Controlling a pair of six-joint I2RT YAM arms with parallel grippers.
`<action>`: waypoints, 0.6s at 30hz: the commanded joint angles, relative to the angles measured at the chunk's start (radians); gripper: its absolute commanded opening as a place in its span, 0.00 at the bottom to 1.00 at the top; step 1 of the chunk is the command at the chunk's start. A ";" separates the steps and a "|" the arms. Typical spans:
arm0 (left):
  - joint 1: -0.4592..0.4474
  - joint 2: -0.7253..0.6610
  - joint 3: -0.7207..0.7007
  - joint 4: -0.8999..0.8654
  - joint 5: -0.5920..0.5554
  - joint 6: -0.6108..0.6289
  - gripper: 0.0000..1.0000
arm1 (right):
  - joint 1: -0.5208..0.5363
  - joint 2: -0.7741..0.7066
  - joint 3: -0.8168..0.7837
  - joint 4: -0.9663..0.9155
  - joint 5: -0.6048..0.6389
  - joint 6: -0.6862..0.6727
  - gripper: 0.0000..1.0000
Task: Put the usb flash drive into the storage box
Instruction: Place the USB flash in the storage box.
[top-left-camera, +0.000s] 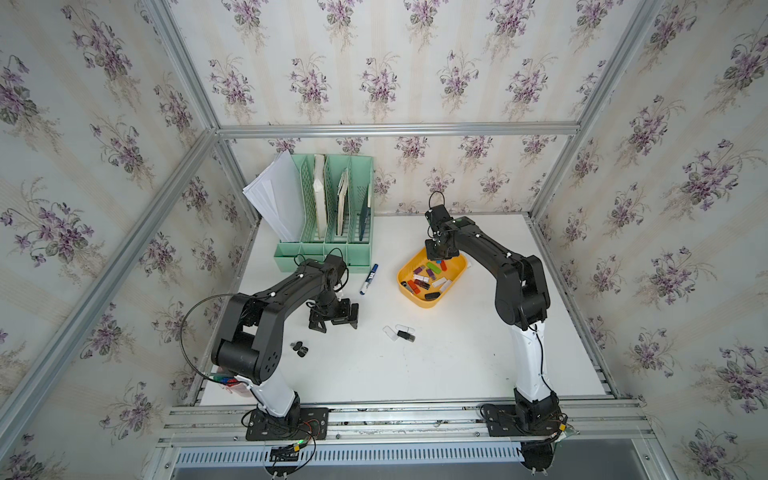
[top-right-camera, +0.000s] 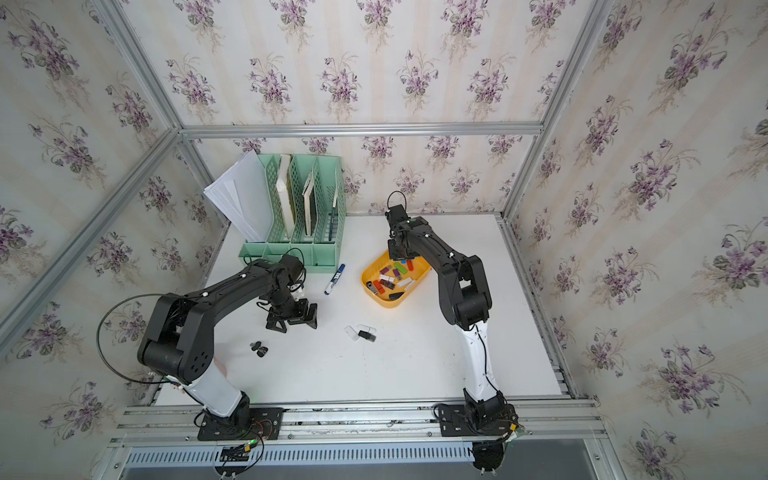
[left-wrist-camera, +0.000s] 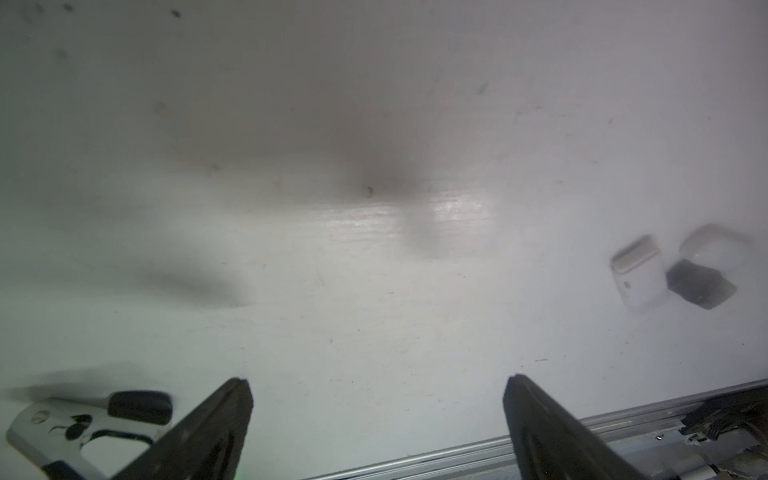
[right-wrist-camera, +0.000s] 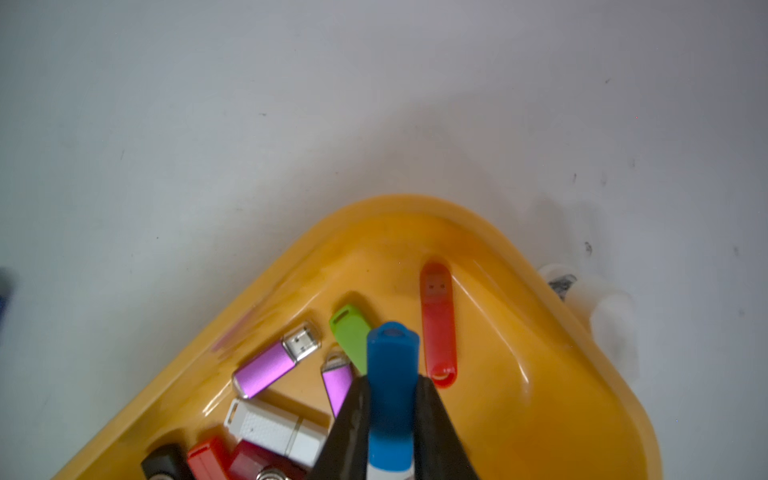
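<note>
Floral wallpaper rings one white table (top-left-camera: 457, 365). Far left stands one mint-green file organizer (top-left-camera: 322, 251). Nearer, the left gripper (top-left-camera: 334, 322) hangs with jaws spread wide and holds nothing, beside two small black flash drives (top-left-camera: 300, 348). One blue marker (top-left-camera: 369, 279) lies mid-table, with three loose drives (top-left-camera: 401, 333), two whitish and one black, nearer. On the right, one yellow storage box (top-left-camera: 457, 269) holds at least eight coloured drives (right-wrist-camera: 272, 368). Above it the right gripper (right-wrist-camera: 390, 382) pinches one blue usb flash drive (right-wrist-camera: 392, 353).
</note>
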 joint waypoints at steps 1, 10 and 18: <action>0.000 0.015 0.000 0.012 0.013 0.009 0.99 | -0.004 0.042 0.052 -0.015 0.022 -0.038 0.12; -0.002 0.039 0.005 0.025 0.019 0.006 0.99 | -0.017 0.102 0.096 -0.005 0.031 -0.055 0.11; -0.001 0.032 -0.012 0.030 0.019 0.006 0.99 | -0.018 0.120 0.090 0.004 0.016 -0.045 0.11</action>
